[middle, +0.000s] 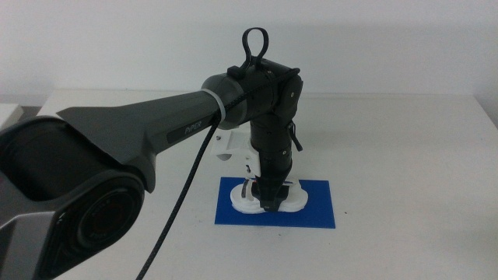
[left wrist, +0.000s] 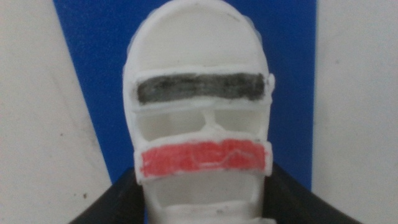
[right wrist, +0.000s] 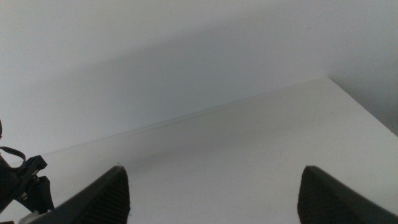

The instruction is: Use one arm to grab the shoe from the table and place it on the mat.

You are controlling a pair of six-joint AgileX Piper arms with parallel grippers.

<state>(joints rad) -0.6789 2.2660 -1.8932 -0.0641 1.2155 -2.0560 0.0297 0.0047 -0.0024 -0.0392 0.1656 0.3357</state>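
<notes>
The white shoe [middle: 293, 199] with a dark strap and a red strap lies on the blue mat [middle: 319, 208] near the table's middle. My left arm comes in from the left and points straight down over it. The left gripper [middle: 270, 204] is shut on the shoe, and the sole looks level with the mat. In the left wrist view the shoe [left wrist: 199, 124] fills the picture, the mat [left wrist: 93, 62] lies under it, and the left gripper [left wrist: 205, 173] has one dark jaw against each side. My right gripper [right wrist: 214, 180] waits open, out of the middle view.
The white table [middle: 405, 140] runs back to a pale wall. The large dark left arm [middle: 140, 132] covers the left front of the table in the middle view. A bit of dark cabling [right wrist: 22, 180] shows at the edge of the right wrist view.
</notes>
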